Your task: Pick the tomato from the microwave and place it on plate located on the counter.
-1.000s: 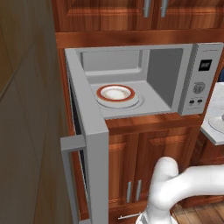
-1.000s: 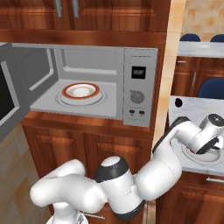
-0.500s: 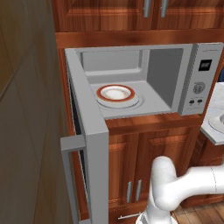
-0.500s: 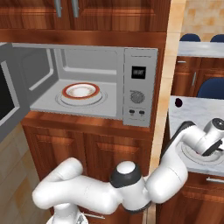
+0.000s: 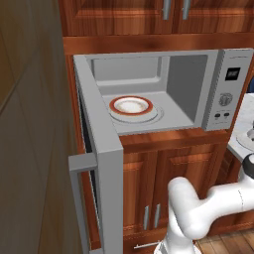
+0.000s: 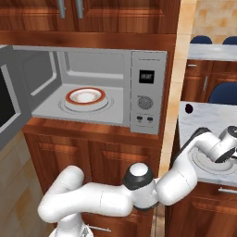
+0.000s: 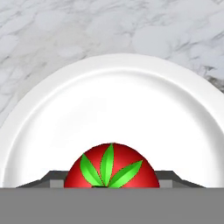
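Observation:
The small red tomato [image 7: 111,170] with its green stem top sits between my two dark fingertips [image 7: 51,178], right over the pale plate [image 7: 109,105]. My gripper [image 7: 111,181] is shut on the tomato, low above the plate's middle. The plate lies on the marbled grey-white counter [image 7: 65,35]. From the right base, my gripper [image 6: 225,156] hangs over the plate [image 6: 206,163] on the counter [image 6: 203,122], right of the microwave [image 6: 148,92]. The microwave [image 5: 230,89] stands with its door [image 5: 101,149] swung wide open.
A white plate with a red-orange rim [image 5: 131,105] rests on the turntable inside the microwave cavity. Reddish-brown cabinets [image 5: 163,178] run below and above. A tan wall [image 5: 30,124] closes the left side. A dark round spot [image 6: 188,108] marks the counter's back.
My hand has sunk lower over the plate on the counter, with the tomato still in it. The elbow has shifted right. Microwave and red-rimmed plate have not moved.

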{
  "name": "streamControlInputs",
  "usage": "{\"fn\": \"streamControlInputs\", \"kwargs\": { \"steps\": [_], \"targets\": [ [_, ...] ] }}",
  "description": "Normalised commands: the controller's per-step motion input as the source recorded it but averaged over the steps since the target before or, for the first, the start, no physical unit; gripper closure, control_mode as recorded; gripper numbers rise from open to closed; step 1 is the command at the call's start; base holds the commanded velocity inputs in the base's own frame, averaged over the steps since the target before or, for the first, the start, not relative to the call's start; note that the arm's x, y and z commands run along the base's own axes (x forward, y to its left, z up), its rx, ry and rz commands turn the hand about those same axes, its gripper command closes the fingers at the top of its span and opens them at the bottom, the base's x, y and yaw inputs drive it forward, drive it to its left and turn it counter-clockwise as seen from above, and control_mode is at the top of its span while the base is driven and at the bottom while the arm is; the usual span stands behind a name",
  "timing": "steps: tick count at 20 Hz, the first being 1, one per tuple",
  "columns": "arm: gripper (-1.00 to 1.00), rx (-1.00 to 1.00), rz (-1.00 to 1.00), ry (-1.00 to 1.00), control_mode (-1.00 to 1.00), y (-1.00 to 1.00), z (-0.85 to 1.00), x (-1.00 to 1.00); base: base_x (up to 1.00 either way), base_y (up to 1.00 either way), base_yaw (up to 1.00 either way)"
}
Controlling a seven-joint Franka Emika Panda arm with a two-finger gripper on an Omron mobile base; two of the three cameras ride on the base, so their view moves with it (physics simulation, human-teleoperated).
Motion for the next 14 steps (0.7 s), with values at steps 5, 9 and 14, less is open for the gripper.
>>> {"fn": "streamControlInputs", "kwargs": {
  "steps": [5, 9, 14],
  "targets": [
    [1.0, 0.0, 0.0, 0.0, -1.0, -0.01, -0.02, -0.01, 0.0, 0.0, 0.0],
    [-1.0, 0.0, 0.0, 0.0, -1.0, 0.0, 0.0, 0.0, 0.0, 0.0, 0.0],
    [-1.0, 0.0, 0.0, 0.0, -1.0, 0.0, 0.0, 0.0, 0.0, 0.0, 0.0]
  ]
}}
